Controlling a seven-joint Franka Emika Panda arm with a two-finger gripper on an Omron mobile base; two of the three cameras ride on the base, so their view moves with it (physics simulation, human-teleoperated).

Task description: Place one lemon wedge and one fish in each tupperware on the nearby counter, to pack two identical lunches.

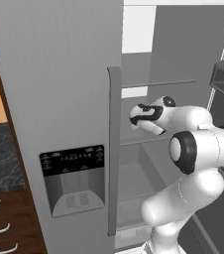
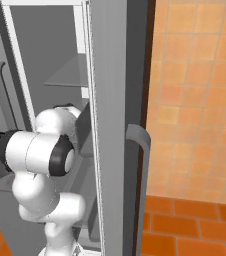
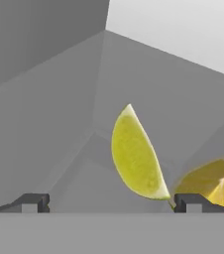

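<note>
Refrigerator door (image 1: 59, 99): matt grey, faintly brushed like metal. Dispenser panel (image 1: 73, 159): glossy black. Refrigerator interior (image 3: 49, 124): smooth, matt grey. Lemon wedges (image 3: 136, 158): smooth yellow-green rind, slight sheen. Counter (image 1: 0, 158): dark speckled stone. Drawers (image 1: 5, 223): dark brown wood. Wall tiles (image 2: 195, 90): matt orange.

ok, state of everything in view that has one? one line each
fridge right door: open, swung out toward the base
fridge left door: shut
gripper: open, holding nothing, reached inside the fridge
nearer lemon wedge: free, standing on edge between the fingertips
second lemon wedge: free, behind the right fingertip
counter drawers: shut
</note>
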